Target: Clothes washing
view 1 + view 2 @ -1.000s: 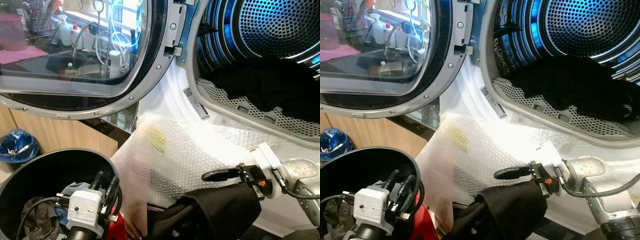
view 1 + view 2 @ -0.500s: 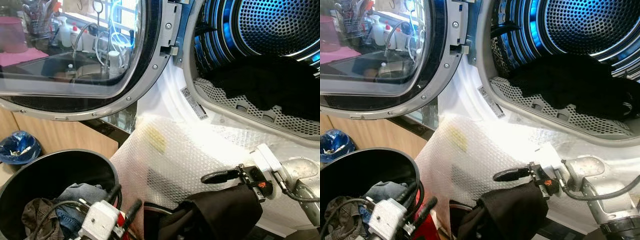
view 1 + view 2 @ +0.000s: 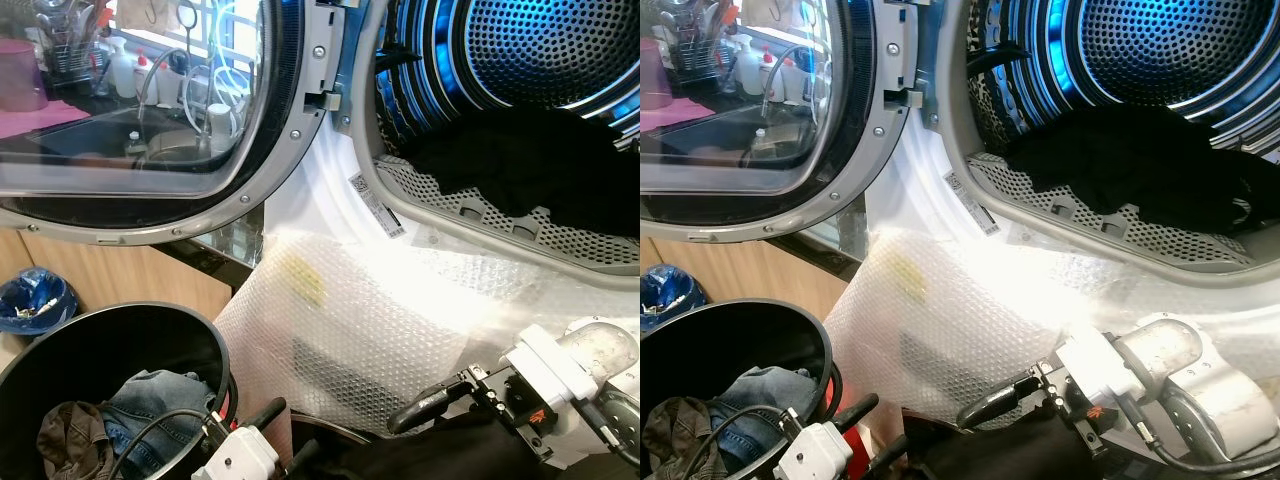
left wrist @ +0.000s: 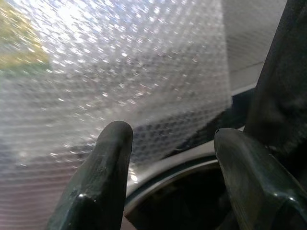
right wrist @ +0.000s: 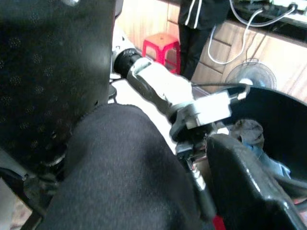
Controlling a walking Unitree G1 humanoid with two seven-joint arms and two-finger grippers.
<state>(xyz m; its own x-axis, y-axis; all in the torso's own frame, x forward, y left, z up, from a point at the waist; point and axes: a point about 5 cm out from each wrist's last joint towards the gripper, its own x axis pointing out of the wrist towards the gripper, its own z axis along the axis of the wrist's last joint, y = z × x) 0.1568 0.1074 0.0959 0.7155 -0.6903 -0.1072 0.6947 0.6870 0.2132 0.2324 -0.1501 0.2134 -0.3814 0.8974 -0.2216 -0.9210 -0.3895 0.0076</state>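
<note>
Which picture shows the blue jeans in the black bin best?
The left eye view: the jeans lie in plain sight inside the bin, beside a brown cloth. The right eye view shows them too, nearer the corner. The right wrist view catches a blurry blue patch. The left wrist view faces bubble wrap.

Left pincer (image 4: pixel 168 172), fingers parted and empty, reaches forward low on the robot's left; right pincer (image 3: pixel 440 420), its silver arm angled in from the right, grips dark cloth (image 5: pixel 124 163).

Light wooden cabinets (image 3: pixel 90 275) are standing along the wall, a red stool (image 5: pixel 165 45) and a fan (image 5: pixel 249 76) are sitting on the floor, and daylight is reflecting brightly.
</note>
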